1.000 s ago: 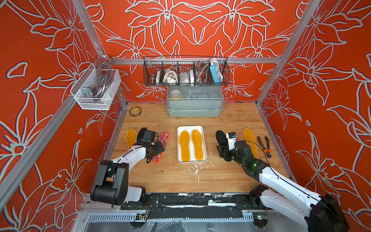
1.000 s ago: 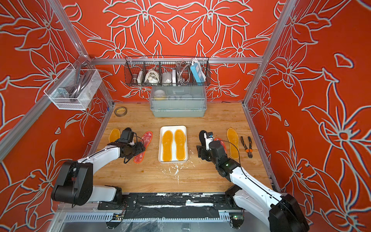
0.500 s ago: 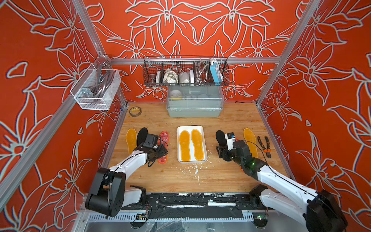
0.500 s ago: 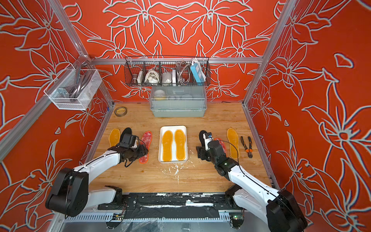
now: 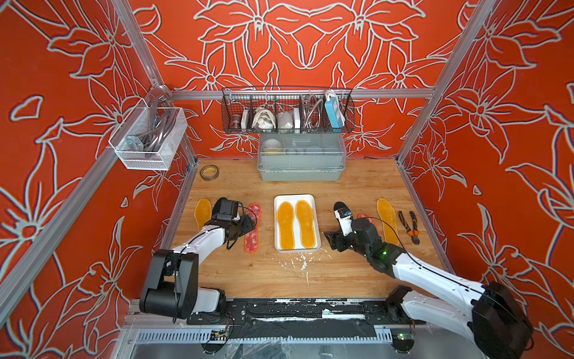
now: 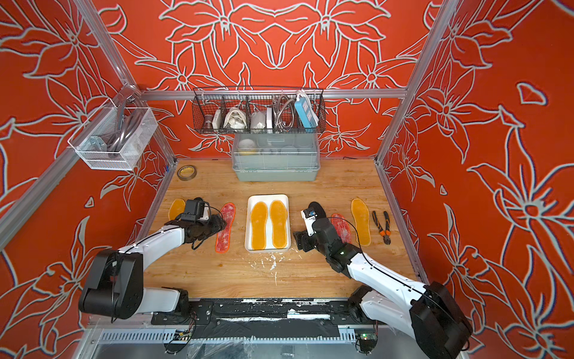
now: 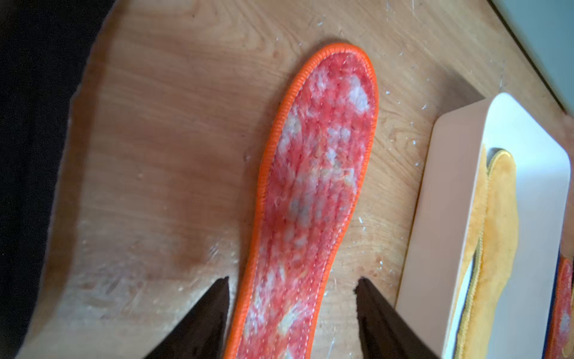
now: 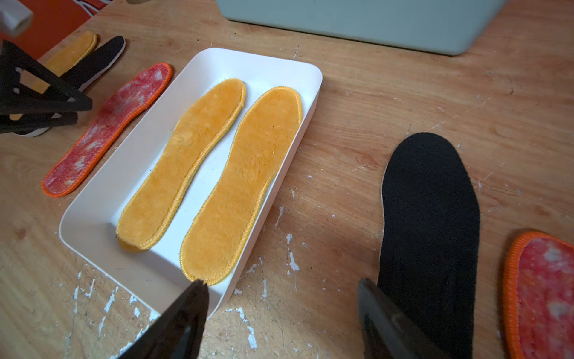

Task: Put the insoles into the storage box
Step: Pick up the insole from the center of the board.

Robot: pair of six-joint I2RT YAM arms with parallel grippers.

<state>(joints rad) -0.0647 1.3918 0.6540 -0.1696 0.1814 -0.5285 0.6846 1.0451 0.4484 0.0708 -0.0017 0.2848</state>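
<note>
White box: centre of counter, two amber insoles inside.
Left hand: wide, astride red insole, box's nine o'clock.
Right hand: wide, empty, beside black insole, box's three o'clock.

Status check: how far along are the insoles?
Done: two amber insoles lie in the storage box. In hand: nothing gripped; the left hand straddles the left red insole, open; the right hand hangs open near the right black insole. Left: six on the table, those two plus the right red insole, left black insole, left amber insole and right amber insole.
</note>
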